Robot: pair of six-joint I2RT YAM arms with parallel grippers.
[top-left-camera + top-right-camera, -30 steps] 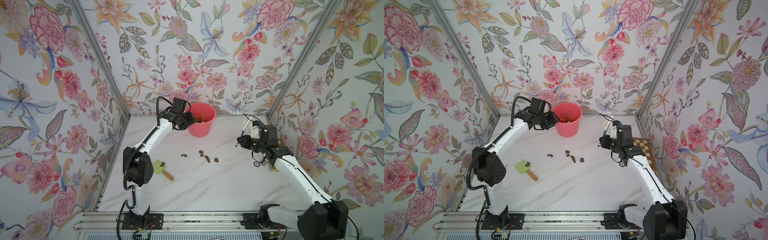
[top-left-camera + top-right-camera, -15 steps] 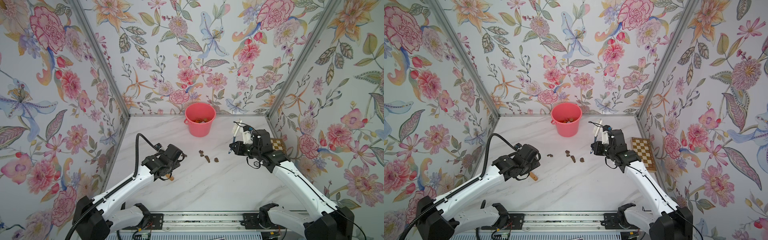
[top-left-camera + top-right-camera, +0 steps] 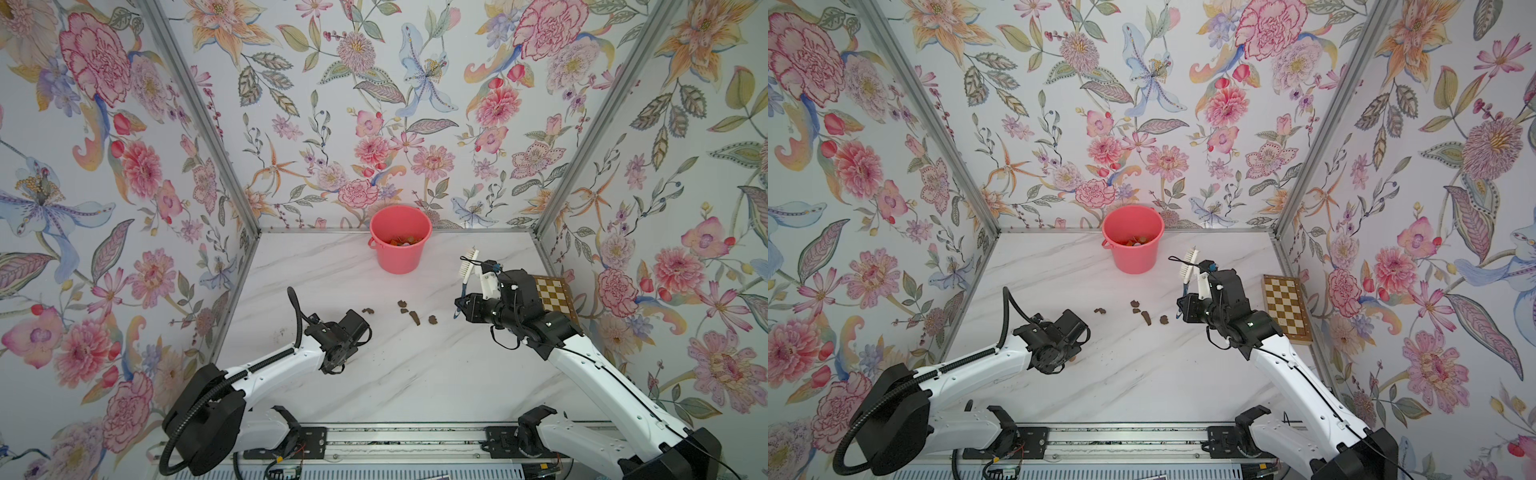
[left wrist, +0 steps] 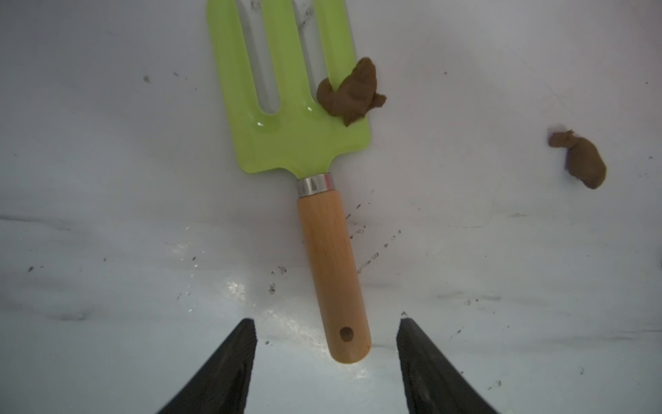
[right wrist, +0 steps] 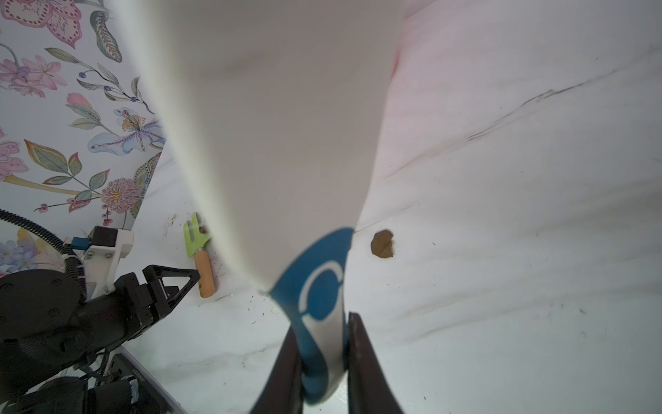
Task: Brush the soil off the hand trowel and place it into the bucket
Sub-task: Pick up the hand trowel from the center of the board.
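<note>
Since a second ago my left arm has left the round coral-pink plastic bucket [image 3: 401,259] at the back and dropped to the front-left part of the white marble-patterned bench [image 3: 415,374]. My right arm has drawn inward from the right side.

Left side. My left gripper [image 4: 326,322] is released. Its jaws stand spread, and the butt of the tool's handle lies between them with a gap on either side. The hand trowel [image 4: 304,143] has a lime-green three-tined head on a pale wooden handle with a metal collar. It lies flat on the bench, well apart from the bucket and not in it. In both top views my left wrist hides it; the right wrist view shows it just beside my left fingertips.

Soil. One dark brown putty-like lump of soil [image 4: 349,93] sits on the outer edge of the green head and overhangs onto the bench. A second lump lies on the bench clear of the tool. Further lumps [image 3: 414,316] lie in a loose row near the bench's middle, between my two grippers.

Right side. My right gripper [image 5: 322,322] is clenched on the blue end of a white plastic brush [image 3: 468,266]. The brush stands tilted, with its bristled head uppermost.

The bucket stands upright against the back wall, near the middle. Small things lie inside it, and I cannot identify them. A brown-and-cream checkered board [image 3: 555,295] lies flat at the bench's right edge, beside my right wrist.
</note>
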